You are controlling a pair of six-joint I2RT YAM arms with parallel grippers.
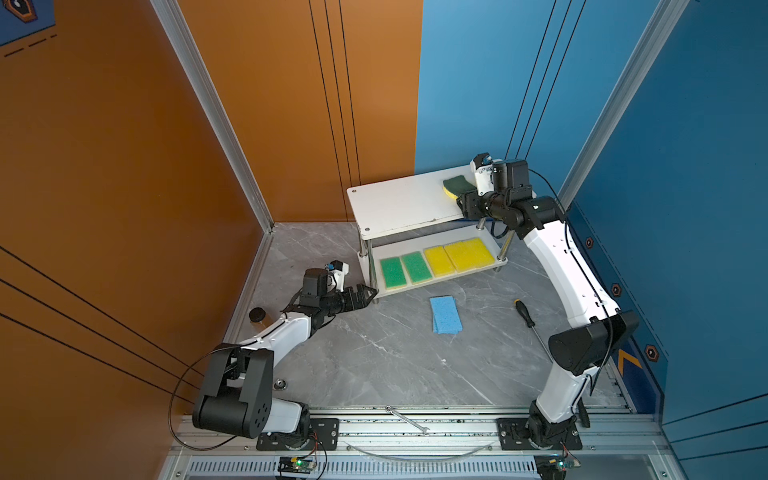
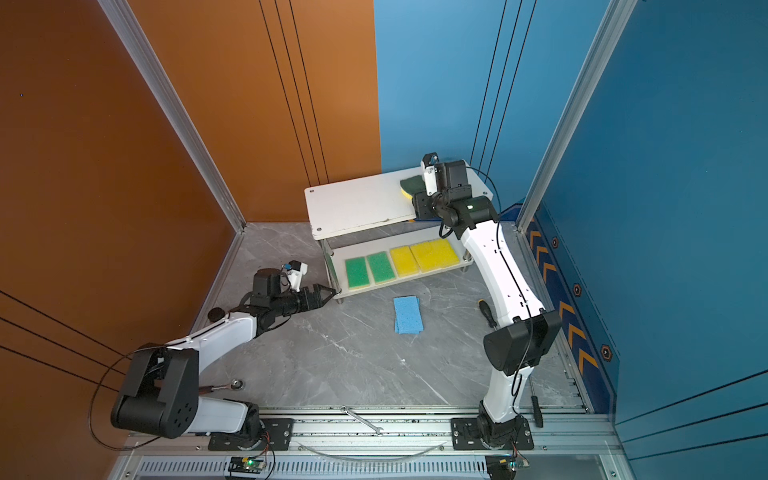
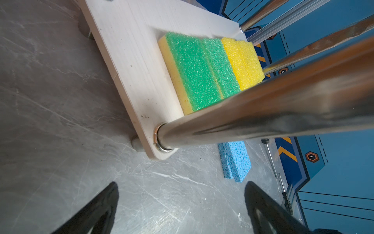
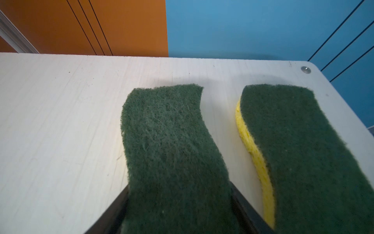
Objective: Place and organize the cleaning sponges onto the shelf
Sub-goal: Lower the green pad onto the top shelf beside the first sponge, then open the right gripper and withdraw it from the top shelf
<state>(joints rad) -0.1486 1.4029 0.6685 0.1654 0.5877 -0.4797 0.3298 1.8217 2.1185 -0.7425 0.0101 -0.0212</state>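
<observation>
The shelf's white top board (image 1: 399, 203) carries my right gripper (image 1: 457, 197), shut on the near end of a wavy dark-green-topped sponge (image 4: 168, 141) that lies flat on the board (image 4: 60, 121). A second dark-green-topped sponge (image 4: 299, 154) rests right beside it; in both top views my wrist hides it. On the lower board sit two green-on-yellow sponges (image 1: 404, 270) and yellow sponges (image 1: 459, 256) in a row. Light blue sponges (image 1: 446, 314) lie on the table in front. My left gripper (image 1: 370, 293) is open and empty, low by the shelf's front-left post (image 3: 263, 113).
A black-handled screwdriver (image 1: 525, 313) lies right of the blue sponges. A wrench (image 1: 409, 420) rests on the front rail. A dark round cap (image 1: 257, 314) stands by the left wall. Orange and blue walls close in behind the shelf.
</observation>
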